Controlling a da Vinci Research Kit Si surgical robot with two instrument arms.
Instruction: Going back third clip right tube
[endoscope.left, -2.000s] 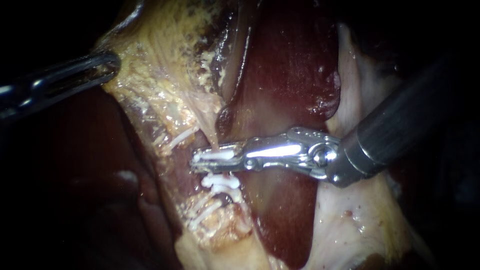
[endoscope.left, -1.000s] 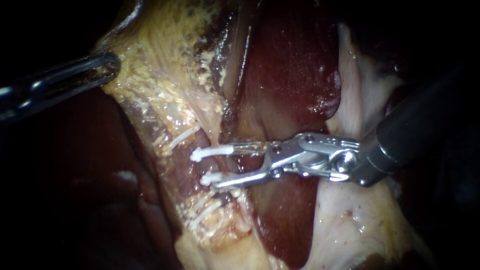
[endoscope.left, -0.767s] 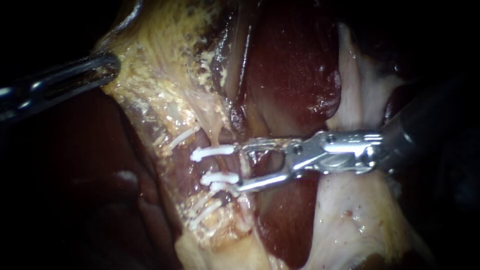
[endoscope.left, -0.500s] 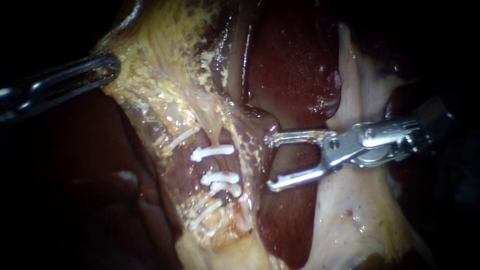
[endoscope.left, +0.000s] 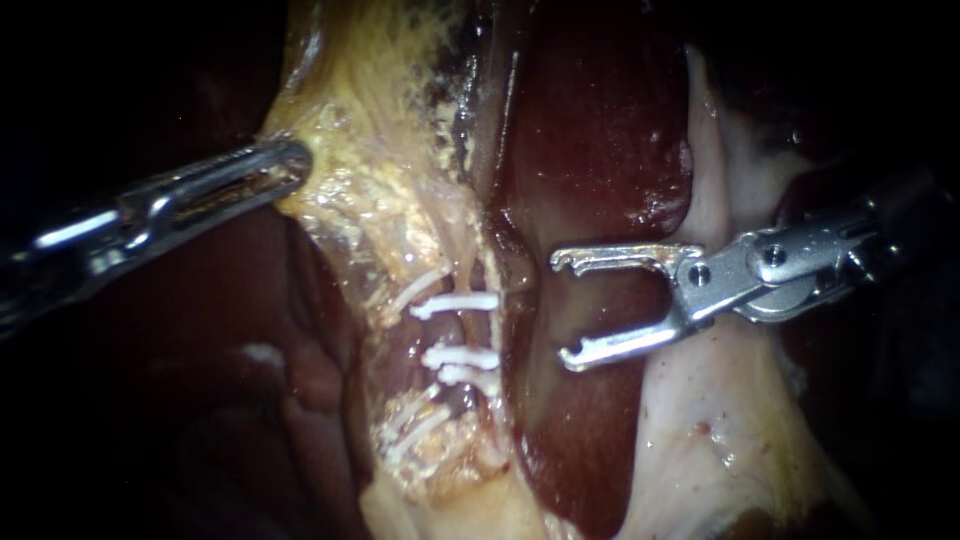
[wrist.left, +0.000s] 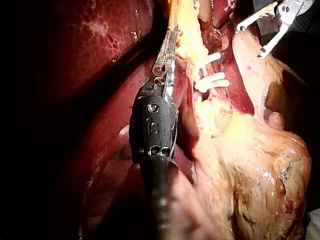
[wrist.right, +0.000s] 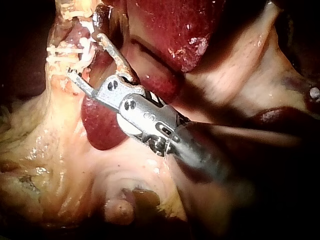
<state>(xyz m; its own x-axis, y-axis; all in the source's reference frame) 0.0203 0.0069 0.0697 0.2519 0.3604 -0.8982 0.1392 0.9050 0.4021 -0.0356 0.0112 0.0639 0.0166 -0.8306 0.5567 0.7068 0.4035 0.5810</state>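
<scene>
Dark red liver (endoscope.left: 590, 130) backs the field. Three white plastic clips (endoscope.left: 458, 355) cross the tube (endoscope.left: 462, 330), near the right instrument (endoscope.left: 560, 308), whose steel jaws stand open and empty. The left instrument (endoscope.left: 272, 170) is clamped on yellow fat (endoscope.left: 380, 190). The hooked tips could snag a clip.

Dark slender shaft of the left instrument (endoscope.left: 290, 165) is cut off at the endoscope view's left edge. Its tip is pressed into the lumpy yellow fatty tissue (endoscope.left: 375, 170), hold unreadable. Shiny steel right instrument (endoscope.left: 560, 310): shaft lost in black near the right edge, blurred in its own wrist view, cut off just behind the hinge in the left wrist view. Small white clips (endoscope.left: 455, 330): lowest ones blend into the yellow fatty tissue, count unclear.
</scene>
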